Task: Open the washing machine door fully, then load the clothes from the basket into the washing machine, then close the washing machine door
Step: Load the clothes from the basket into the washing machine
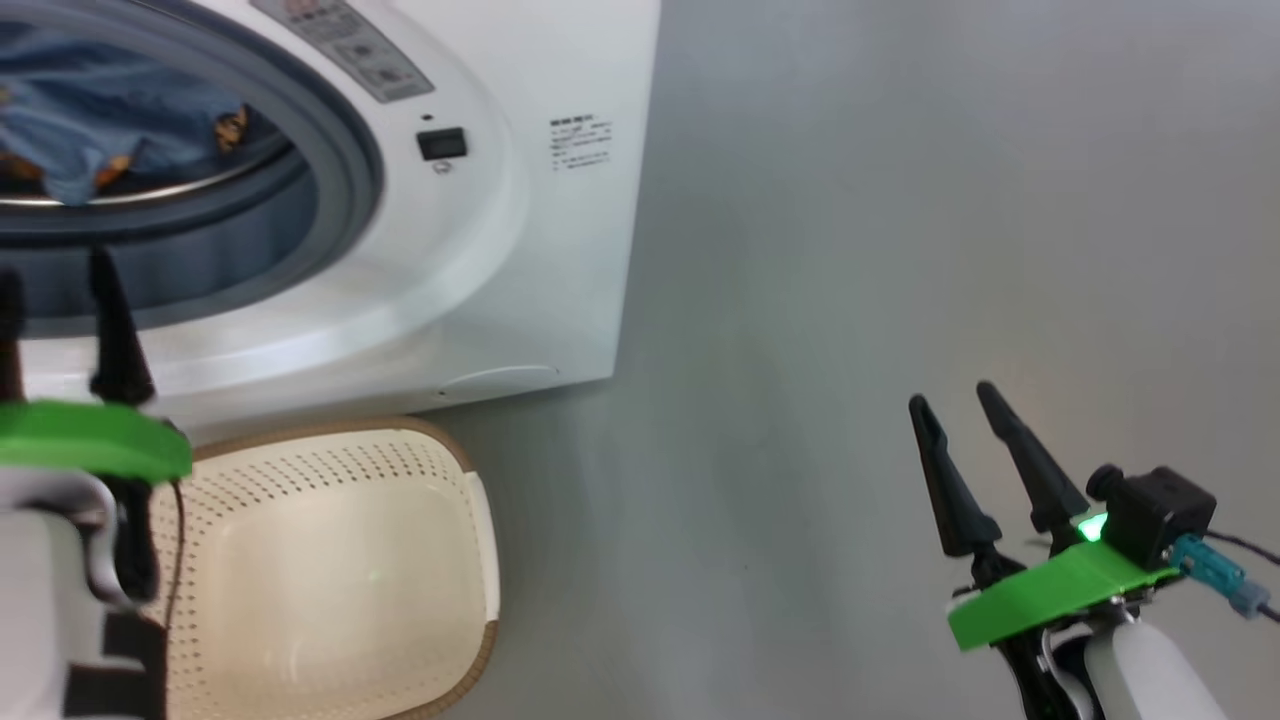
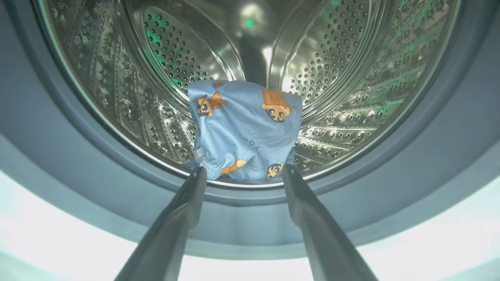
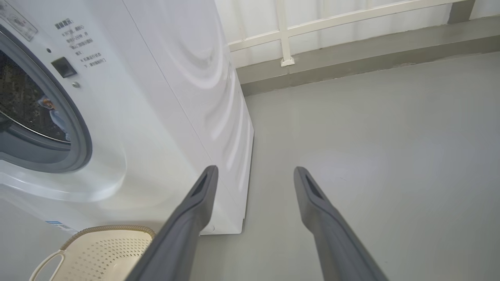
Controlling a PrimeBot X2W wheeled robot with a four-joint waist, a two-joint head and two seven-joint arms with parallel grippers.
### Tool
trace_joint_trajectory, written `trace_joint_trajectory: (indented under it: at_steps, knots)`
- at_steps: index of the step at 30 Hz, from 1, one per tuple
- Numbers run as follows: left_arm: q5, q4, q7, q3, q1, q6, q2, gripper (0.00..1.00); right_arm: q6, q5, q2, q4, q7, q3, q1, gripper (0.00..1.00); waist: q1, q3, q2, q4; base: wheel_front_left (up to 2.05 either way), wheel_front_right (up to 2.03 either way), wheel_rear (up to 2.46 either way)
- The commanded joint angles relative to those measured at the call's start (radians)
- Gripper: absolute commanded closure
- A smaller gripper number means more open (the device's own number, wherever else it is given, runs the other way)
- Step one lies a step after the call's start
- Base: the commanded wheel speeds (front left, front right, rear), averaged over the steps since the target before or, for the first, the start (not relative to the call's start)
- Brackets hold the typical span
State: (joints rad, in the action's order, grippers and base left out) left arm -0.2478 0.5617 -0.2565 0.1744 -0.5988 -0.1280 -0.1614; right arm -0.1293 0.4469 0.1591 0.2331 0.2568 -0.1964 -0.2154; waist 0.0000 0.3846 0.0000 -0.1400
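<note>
The white washing machine [image 1: 540, 260] stands at upper left with its round opening uncovered; the washing machine door is out of view. Light-blue clothes [image 1: 100, 120] with orange figures lie in the steel drum [image 2: 343, 66], bunched near the front lip [image 2: 244, 128]. My left gripper [image 1: 55, 265] hovers open just outside the grey gasket [image 2: 429, 164], fingers pointing at the clothes and not touching them [image 2: 245, 169]. The cream basket [image 1: 300, 480] sits on the floor under the opening, with nothing visible inside. My right gripper [image 1: 950, 395] hangs open over bare floor to the machine's right [image 3: 256, 169].
Grey floor [image 1: 900, 200] stretches to the right of the machine. A white railing [image 3: 285, 39] on a low grey kerb runs behind the machine. The basket [image 3: 97, 249] stands close against the machine's front [image 3: 156, 97].
</note>
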Motion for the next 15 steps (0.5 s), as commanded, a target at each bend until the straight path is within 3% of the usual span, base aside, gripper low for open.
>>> trace_joint_trajectory:
  at_steps: [1, 15]
  knots:
    - [0.019, -0.044, -0.005, 0.022, 0.048, -0.003, -0.028, 0.00, -0.001, -0.005, 0.011, -0.017, 0.005, -0.015, 0.036, 0.00, 0.0000, -0.041, 0.0000, 0.030, 0.00, 0.00, 0.00]
    - [0.041, -0.168, -0.005, 0.009, 0.264, -0.003, 0.017, 0.00, -0.001, 0.000, 0.044, -0.006, 0.005, -0.003, 0.097, 0.00, 0.0000, -0.142, 0.0000, 0.083, 0.00, 0.00, 0.00]
